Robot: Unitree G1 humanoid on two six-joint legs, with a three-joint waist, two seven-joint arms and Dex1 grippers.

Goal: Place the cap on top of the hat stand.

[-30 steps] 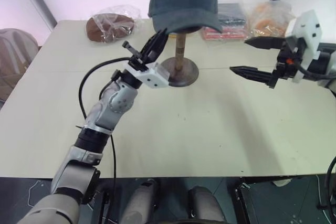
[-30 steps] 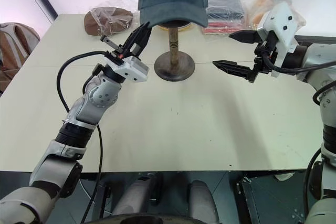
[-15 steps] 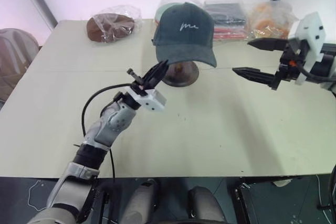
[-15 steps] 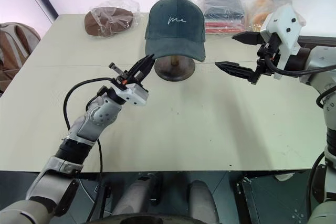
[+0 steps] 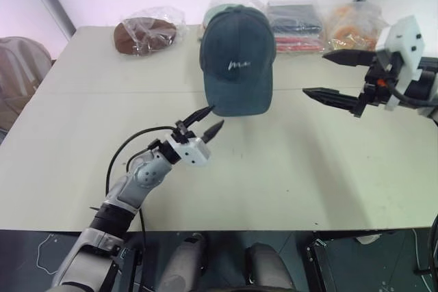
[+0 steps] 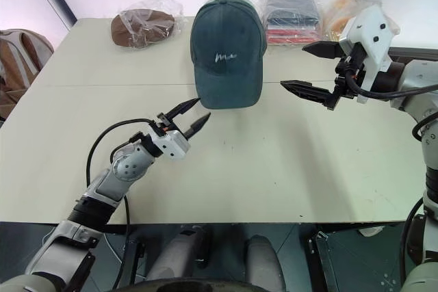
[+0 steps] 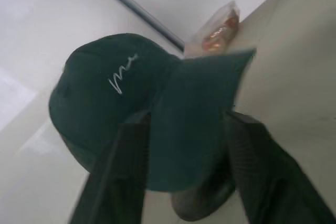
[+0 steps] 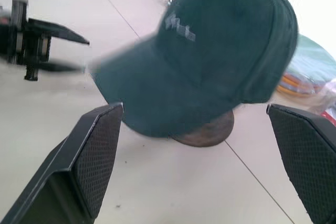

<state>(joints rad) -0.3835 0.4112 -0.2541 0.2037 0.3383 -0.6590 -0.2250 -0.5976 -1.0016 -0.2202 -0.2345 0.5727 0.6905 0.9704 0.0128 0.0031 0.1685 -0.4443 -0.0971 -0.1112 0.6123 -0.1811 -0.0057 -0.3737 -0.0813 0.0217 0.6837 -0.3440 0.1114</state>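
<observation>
The dark blue-grey cap (image 5: 236, 59) sits tipped forward at the table's middle back. Its brim droops toward me and its white script faces up. It covers the hat stand, of which only the round brown base (image 8: 207, 129) peeks out beneath it. My left gripper (image 5: 215, 116) is open, low over the table, with the brim's edge still between its fingers (image 7: 121, 171). My right gripper (image 5: 313, 72) hovers open to the right of the cap, its fingers spread wide and pointing at it.
Along the cream table's (image 5: 287, 169) back edge lie a brown hat in clear plastic (image 5: 145, 34), bagged folded fabrics (image 5: 295, 18) and an orange bagged item (image 5: 352, 22). A padded chair (image 5: 17, 73) stands off the table's left side.
My left gripper has sunk toward the table and opened. The cap has come down and tipped forward, now hiding the stand's stem and base from the head views. The right gripper stayed put.
</observation>
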